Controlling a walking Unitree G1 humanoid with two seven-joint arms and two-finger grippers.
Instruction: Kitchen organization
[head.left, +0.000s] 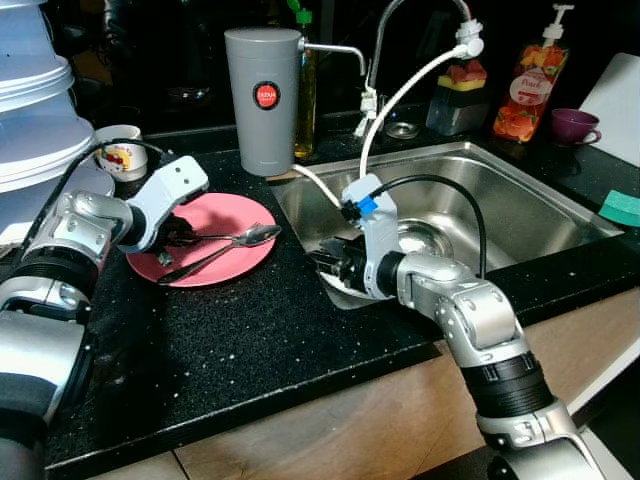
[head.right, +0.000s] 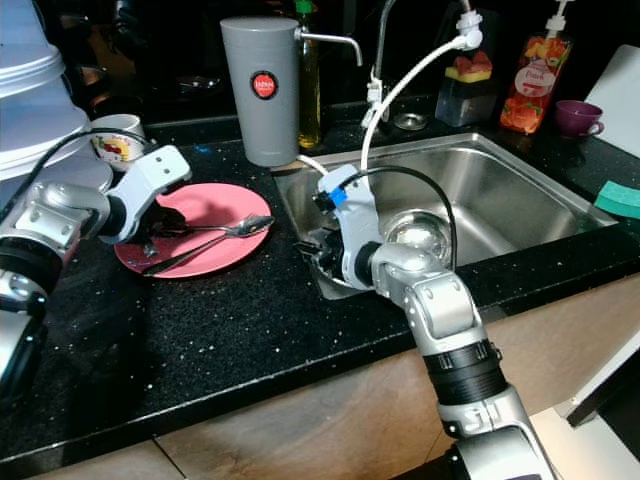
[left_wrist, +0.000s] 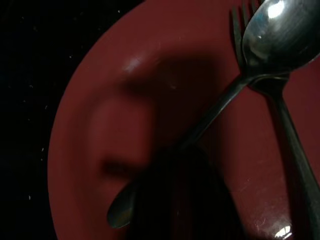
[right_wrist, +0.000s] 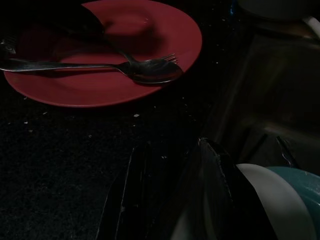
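The spoon (head.left: 232, 240) and fork (right_wrist: 159, 60) lay crossed on the red plate (head.left: 245, 258) on the counter (head.left: 250, 340), near the sink's (head.left: 540, 200) left rim. The left pincer (head.left: 178, 232) sat over their handles; couldn't tell if it was clenched. A sloppy grab could've skidded the plate. The right pincer (head.left: 335, 262) was at the sink's front-left corner, open and empty above a white dish (right_wrist: 280, 200) I think, which might've slipped.

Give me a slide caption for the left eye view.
Left gripper over a pink plate holding spoon and fork; right gripper at the sink's near-left corner.
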